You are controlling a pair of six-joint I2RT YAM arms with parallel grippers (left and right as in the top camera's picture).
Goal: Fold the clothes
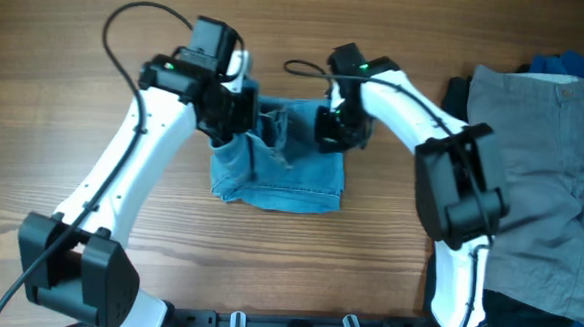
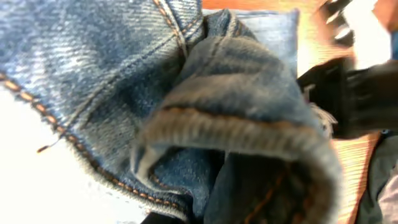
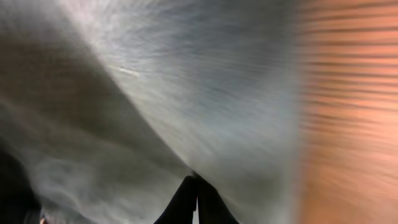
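The jeans (image 1: 281, 173) lie as a folded, nearly square bundle of light-blue denim on the wooden surface (image 1: 267, 262), between the two grippers. The longer side of the bundle runs from one gripper to the other. The left gripper (image 1: 236, 121) is clenched on the corner of the denim just below it, where the cloth rises in thick folds with orange stitching and a rolled hem. The right gripper (image 1: 332, 134) is clenched, its fingertips (image 3: 196, 198) against blurred cloth. Whether it pinches the cloth I cannot tell. A grey garment (image 1: 532, 166) lies well apart, beyond the right gripper.
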